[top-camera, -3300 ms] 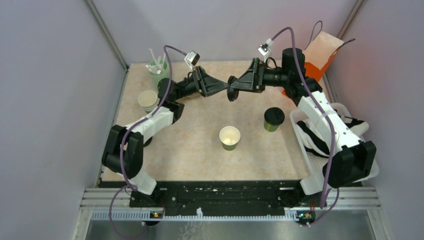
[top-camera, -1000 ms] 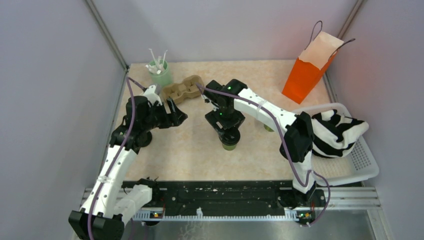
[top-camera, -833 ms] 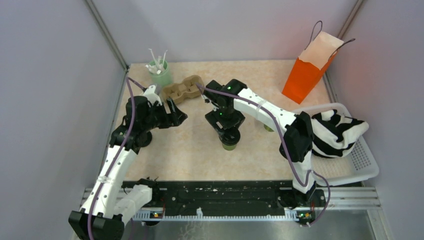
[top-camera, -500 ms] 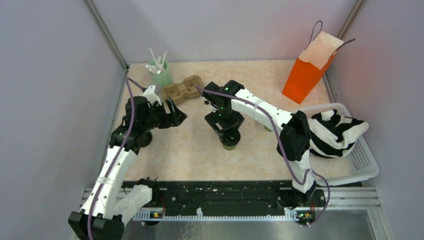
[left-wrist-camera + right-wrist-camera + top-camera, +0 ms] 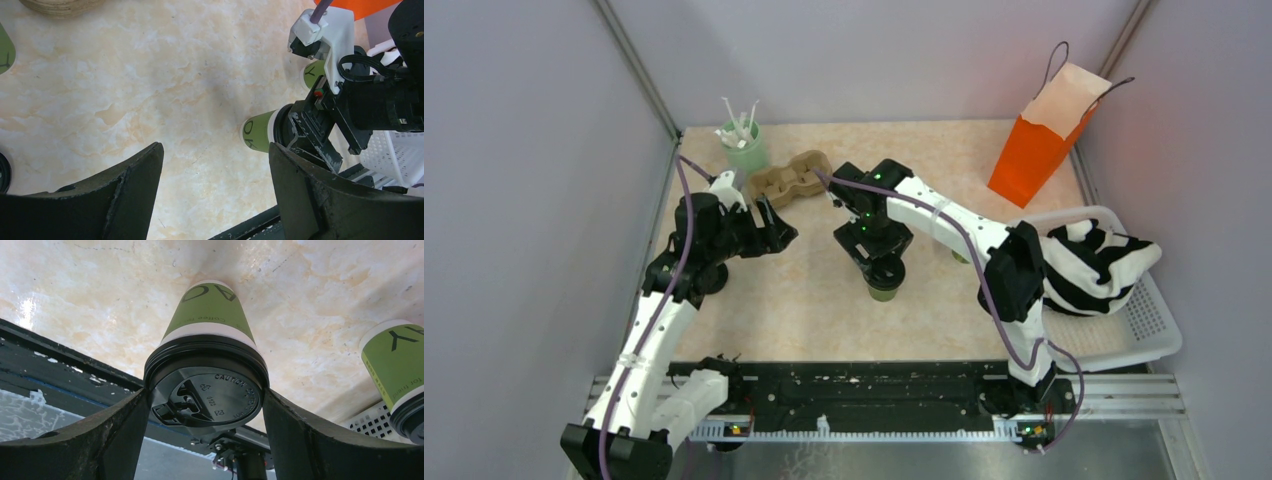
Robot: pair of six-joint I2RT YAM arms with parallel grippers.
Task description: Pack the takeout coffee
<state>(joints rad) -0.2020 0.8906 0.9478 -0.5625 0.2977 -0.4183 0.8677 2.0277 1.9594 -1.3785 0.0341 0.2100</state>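
The takeout coffee [image 5: 883,290], a green and cream paper cup with a black lid [image 5: 207,390], stands upright at the table's middle. My right gripper [image 5: 884,268] comes down on it from above. In the right wrist view both fingers [image 5: 125,430] press against the lid's rim, so the gripper [image 5: 206,405] is shut on the cup. My left gripper [image 5: 774,225] hovers to the left of the cup, open and empty [image 5: 215,195]. The left wrist view shows the cup [image 5: 257,135] beyond its right finger.
A second lidded green cup [image 5: 395,365] stands just right of the held one. A cardboard cup carrier [image 5: 789,178] and a pale-green cup of white sticks [image 5: 744,145] are at the back left. An orange paper bag [image 5: 1044,140] stands back right, above a white basket [image 5: 1144,330] holding striped cloth [image 5: 1094,265].
Since the oldest frame both arms have left the back of the table, and the middle cup now wears a black lid under my right gripper. Over the last second little visibly moved.
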